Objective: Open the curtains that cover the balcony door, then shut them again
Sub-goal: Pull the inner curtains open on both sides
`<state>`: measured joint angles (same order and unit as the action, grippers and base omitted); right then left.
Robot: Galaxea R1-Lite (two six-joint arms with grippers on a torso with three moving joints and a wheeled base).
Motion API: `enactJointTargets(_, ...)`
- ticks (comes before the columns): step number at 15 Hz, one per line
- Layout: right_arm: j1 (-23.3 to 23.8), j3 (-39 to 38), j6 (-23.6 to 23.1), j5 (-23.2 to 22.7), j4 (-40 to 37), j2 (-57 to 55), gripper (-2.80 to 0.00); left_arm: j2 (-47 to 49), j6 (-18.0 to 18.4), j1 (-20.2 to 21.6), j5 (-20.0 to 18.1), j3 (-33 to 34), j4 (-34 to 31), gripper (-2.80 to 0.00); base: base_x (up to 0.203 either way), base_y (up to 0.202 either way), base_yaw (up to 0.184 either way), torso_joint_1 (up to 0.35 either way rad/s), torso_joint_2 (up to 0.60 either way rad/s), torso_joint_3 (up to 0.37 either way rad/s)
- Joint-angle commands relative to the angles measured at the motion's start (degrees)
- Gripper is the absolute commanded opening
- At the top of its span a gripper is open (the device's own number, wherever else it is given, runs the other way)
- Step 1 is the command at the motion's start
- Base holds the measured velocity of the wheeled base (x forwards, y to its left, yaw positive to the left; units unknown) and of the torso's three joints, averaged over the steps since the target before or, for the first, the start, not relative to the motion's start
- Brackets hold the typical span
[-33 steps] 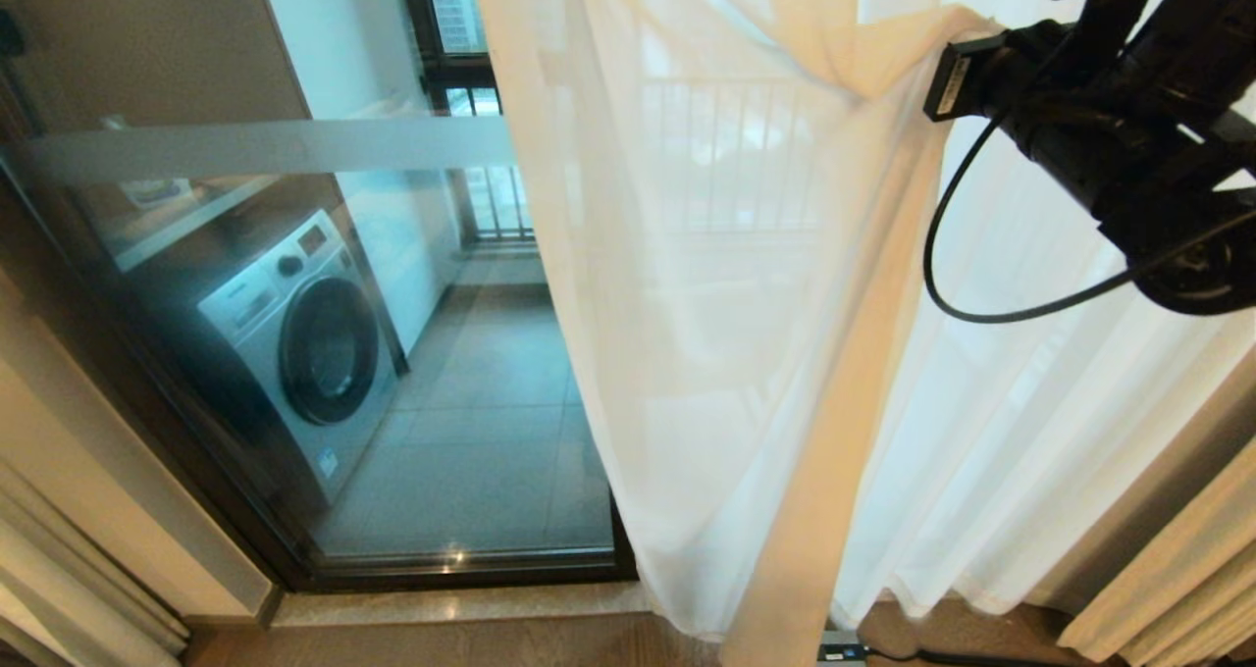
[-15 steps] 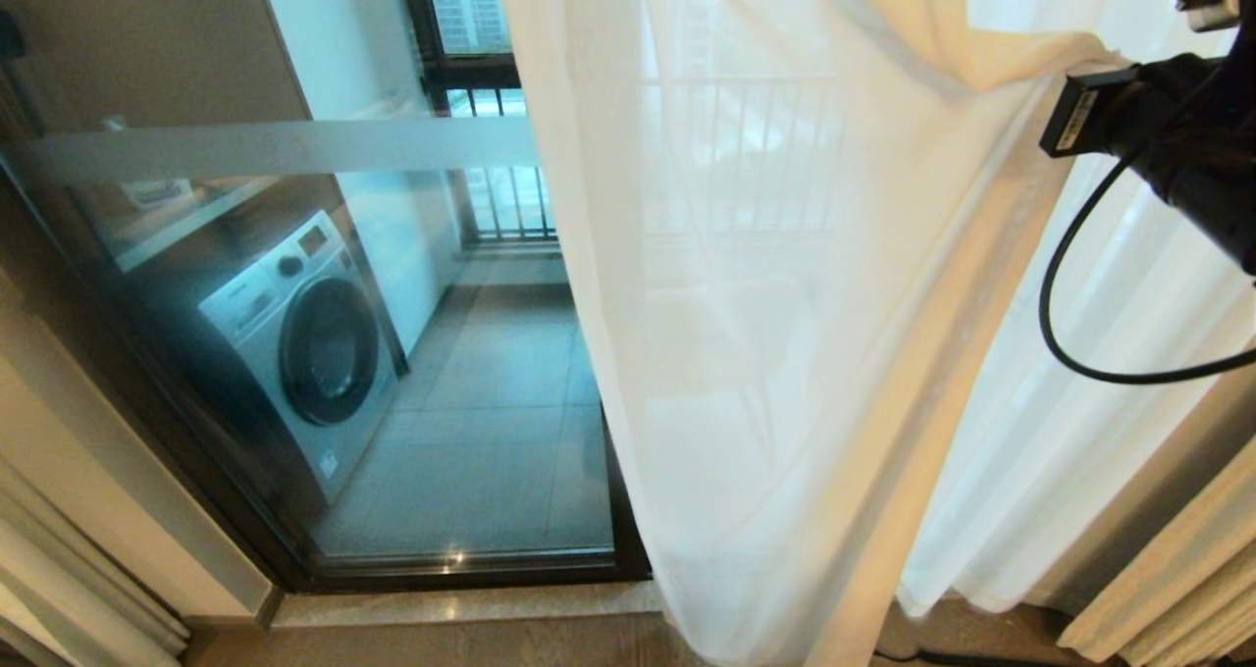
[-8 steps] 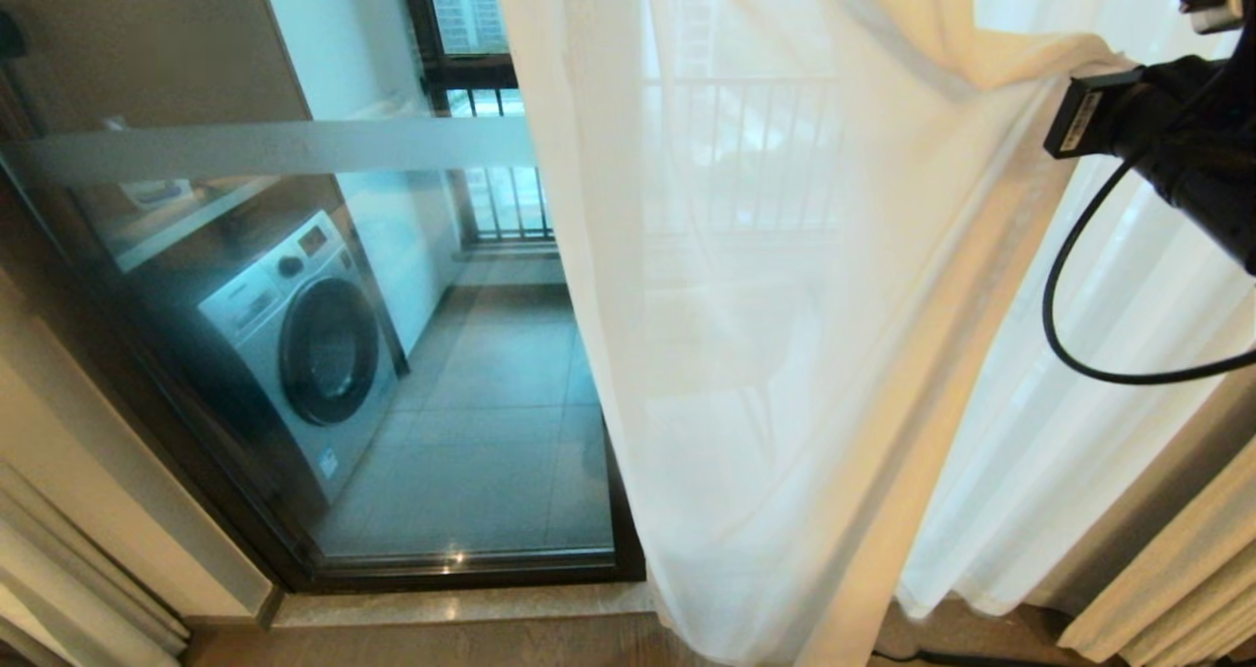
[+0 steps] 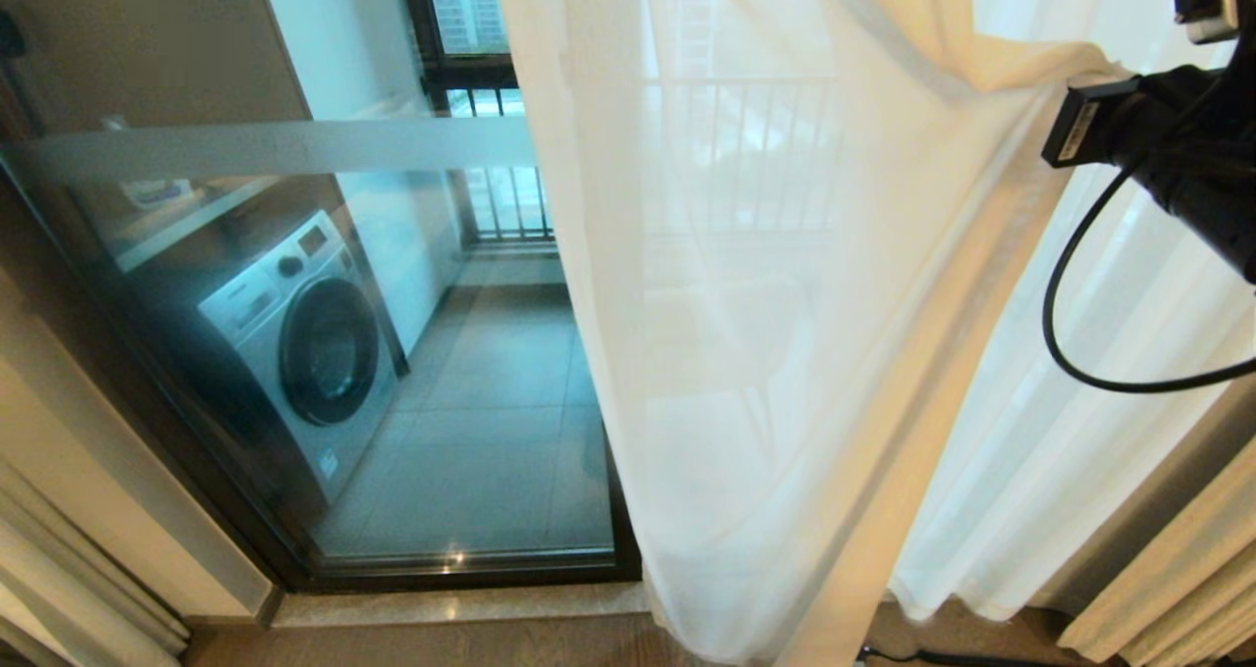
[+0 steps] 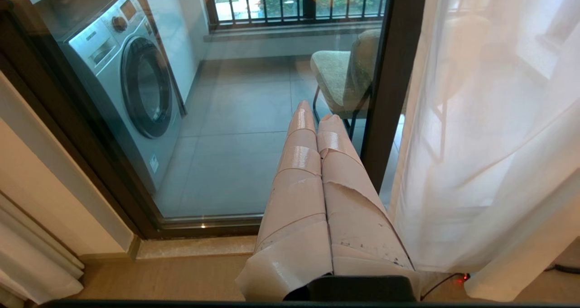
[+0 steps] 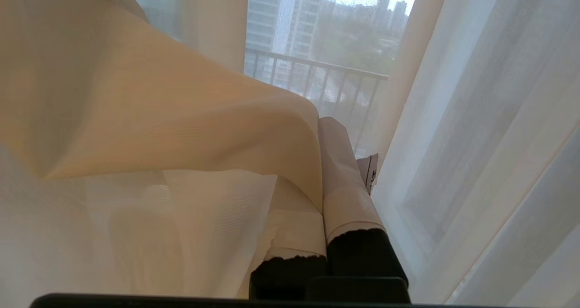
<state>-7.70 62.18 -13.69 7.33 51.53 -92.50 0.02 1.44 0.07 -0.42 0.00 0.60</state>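
The thin, see-through white curtain [image 4: 746, 353] hangs in front of the right half of the tall glass balcony door with the dark frame [image 4: 471, 569]. The left half of the glass is bare, and a grey washing machine [image 4: 304, 353] shows behind it. The right end effector [image 6: 322, 163] is up high on the right, squeezed closed on a fold of the curtain, which drapes over one of its taped fingers [image 6: 340, 172]. The left end effector [image 5: 316, 117] is closed too, holds nothing and points at the glass low down.

What could go wrong? The cloth is thin and slippery, so it could slide out of the pinch if the arm pulls fast. A hard tug could also strain the top of the curtain. The loose black cable [image 4: 1070, 284] by the right arm could catch in the cloth.
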Motion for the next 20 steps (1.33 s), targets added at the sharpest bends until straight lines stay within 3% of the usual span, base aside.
enactJointTargets(1, -0.03, -0.74, -0.18, 0.06, 0.34, 0.36, -2.8, -0.02, -0.04, 0.01, 0.07, 0.0, 0.02, -2.8, 0.0, 0.0, 0.0, 0.0, 0.0, 0.0)
enactJointTargets(12, -0.03, -1.45, 0.24, 0.06, 0.33, 1.01, -2.8, -0.02, -0.04, 0.01, 0.07, 0.0, 0.02, -2.8, 0.0, 0.0, 0.0, 0.0, 0.0, 0.0)
enactJointTargets(20, -0.03, -2.5, 0.24, 0.06, 0.41, 1.62, -2.8, -0.02, -0.04, 0.01, 0.07, 0.0, 0.02, -2.8, 0.0, -0.17, 0.004, 0.0, 0.0, 0.003)
